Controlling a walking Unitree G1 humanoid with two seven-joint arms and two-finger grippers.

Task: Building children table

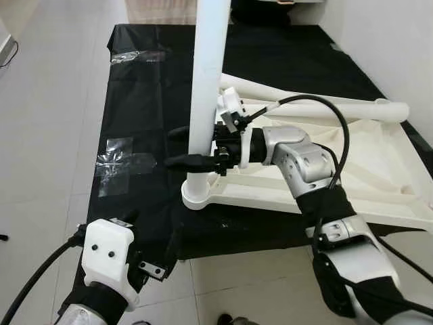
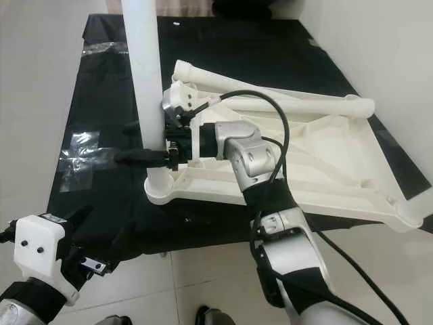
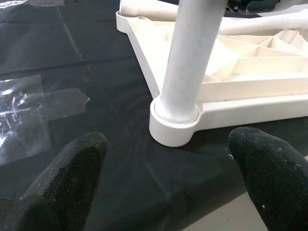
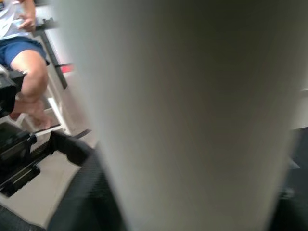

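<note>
A white children's table top (image 1: 379,169) lies upside down on a black mat (image 1: 145,101). One white table leg (image 1: 206,81) stands upright in the near corner socket (image 1: 196,196). My right gripper (image 1: 172,147) reaches in from the right, with one black finger in front of the leg and one behind, shut on it just above the socket. The leg (image 4: 187,115) looms very close in the right wrist view. My left gripper (image 3: 163,178) hovers open low over the mat's near edge, short of the socket (image 3: 174,127), holding nothing.
A second white leg (image 1: 325,107) lies across the table top's far side. Clear tape patches (image 1: 122,161) stick to the mat left of the socket. Tiled floor (image 1: 47,135) surrounds the mat, a white wall (image 1: 385,40) stands at right. A person's legs (image 4: 26,77) are beyond.
</note>
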